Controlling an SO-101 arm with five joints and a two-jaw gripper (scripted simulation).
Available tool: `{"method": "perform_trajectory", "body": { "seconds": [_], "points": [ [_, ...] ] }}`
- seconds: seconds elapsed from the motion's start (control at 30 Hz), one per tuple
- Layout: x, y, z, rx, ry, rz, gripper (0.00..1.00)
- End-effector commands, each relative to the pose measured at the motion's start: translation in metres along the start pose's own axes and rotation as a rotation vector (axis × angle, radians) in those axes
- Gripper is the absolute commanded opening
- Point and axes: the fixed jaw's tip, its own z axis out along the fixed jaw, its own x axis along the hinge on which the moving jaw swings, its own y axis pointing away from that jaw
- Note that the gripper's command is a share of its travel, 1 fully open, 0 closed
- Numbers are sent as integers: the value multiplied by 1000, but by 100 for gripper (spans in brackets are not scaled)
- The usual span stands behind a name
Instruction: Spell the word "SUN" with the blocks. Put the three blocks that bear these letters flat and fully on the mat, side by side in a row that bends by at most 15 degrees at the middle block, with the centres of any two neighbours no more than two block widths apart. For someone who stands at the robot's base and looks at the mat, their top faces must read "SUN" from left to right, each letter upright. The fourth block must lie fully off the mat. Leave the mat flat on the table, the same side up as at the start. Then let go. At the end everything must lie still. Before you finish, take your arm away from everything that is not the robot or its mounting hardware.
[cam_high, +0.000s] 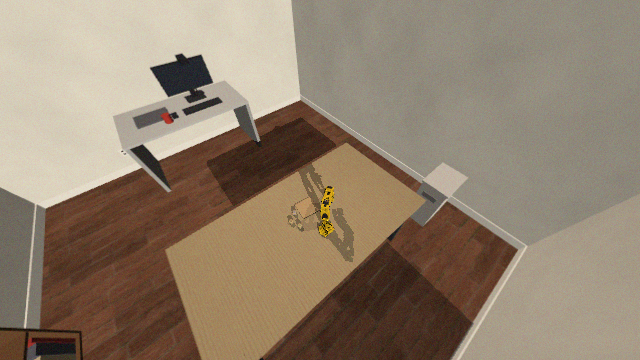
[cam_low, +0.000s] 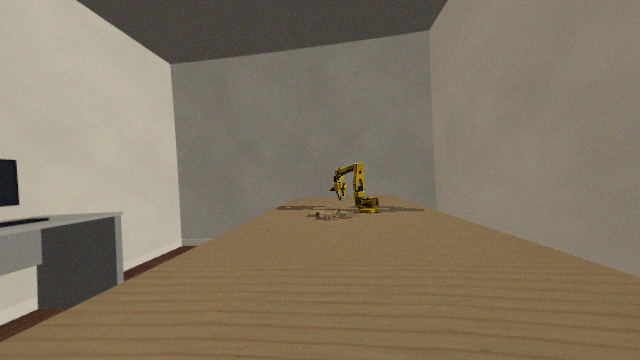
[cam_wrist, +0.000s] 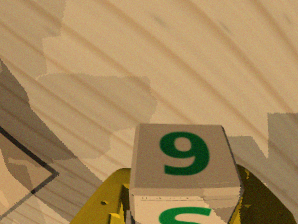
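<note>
My gripper is shut on a pale block and holds it above the table. In the wrist view one block face shows a green 9, and the face below it shows part of a green S. The square mat has a dark outline; its corner shows at the wrist view's lower left, and the held block appears beside it. Three small blocks are near the mat's left side in the top view: one block, another block and a third block. Their letters are too small to read.
The wooden table carries the arm, whose base stands beside the mat. Shadows of the arm fall across the table. A desk with a monitor stands apart by the wall.
</note>
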Motion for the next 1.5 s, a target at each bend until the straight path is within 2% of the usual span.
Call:
{"method": "perform_trajectory", "body": {
  "seconds": [0.0, 1.07, 1.47],
  "points": [
    [-8, -1, -12, 2, -81, 11, 0],
    [-8, -3, -10, 1, -78, 28, 0],
    [-9, -3, -4, 1, -78, 28, 0]
  ]
}}
